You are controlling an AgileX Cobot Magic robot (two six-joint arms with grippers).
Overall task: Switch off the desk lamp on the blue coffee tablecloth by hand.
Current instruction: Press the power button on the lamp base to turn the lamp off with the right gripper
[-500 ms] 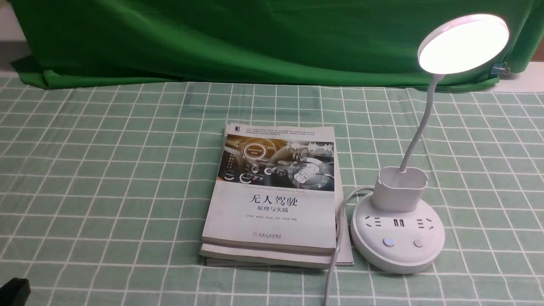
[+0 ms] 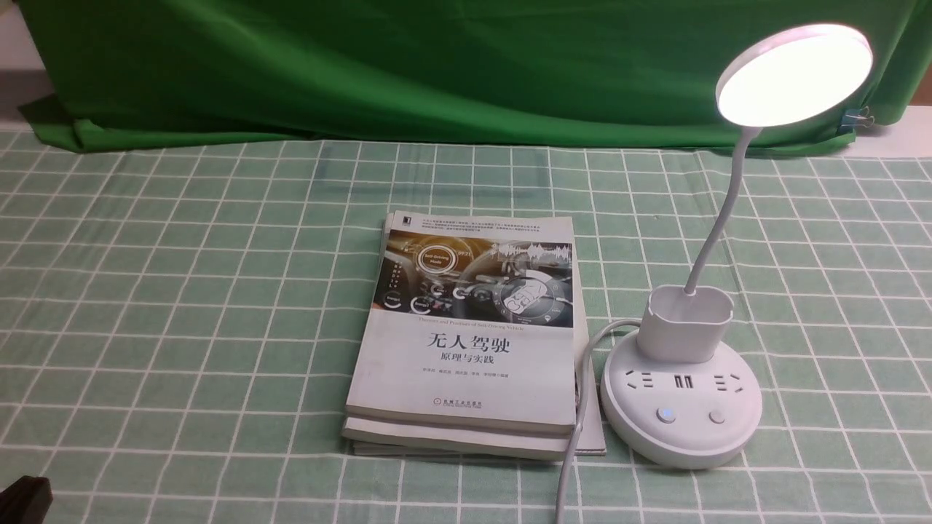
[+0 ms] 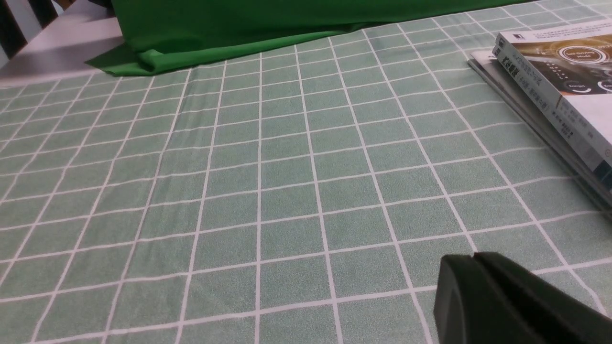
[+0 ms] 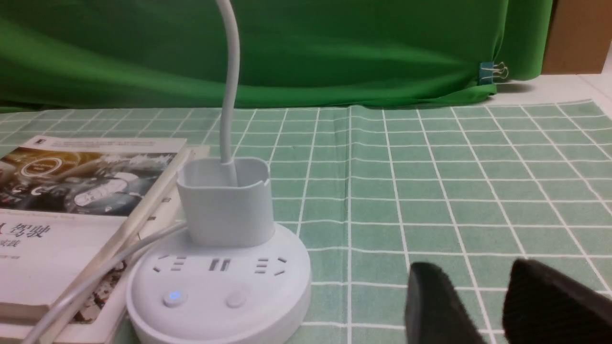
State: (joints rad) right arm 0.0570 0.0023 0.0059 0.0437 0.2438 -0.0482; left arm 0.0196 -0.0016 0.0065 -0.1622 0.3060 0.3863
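The white desk lamp (image 2: 681, 415) stands at the right on the pale green checked tablecloth (image 2: 182, 291). Its disc head (image 2: 794, 73) glows. Its round base has two buttons; the left button (image 2: 665, 415) shows a blue light. The base also shows in the right wrist view (image 4: 215, 286). My right gripper (image 4: 473, 272) is open and empty over the cloth, apart from the base on its left side; it is out of the front view. My left gripper (image 3: 473, 258) is shut and empty over bare cloth; a dark part of it shows at the front view's lower left corner (image 2: 25, 498).
A stack of books (image 2: 466, 335) lies just left of the lamp base. The lamp's white cord (image 2: 575, 437) runs along the books toward the near edge. A dark green backdrop cloth (image 2: 400, 65) hangs along the far side, held by a binder clip (image 2: 858, 116).
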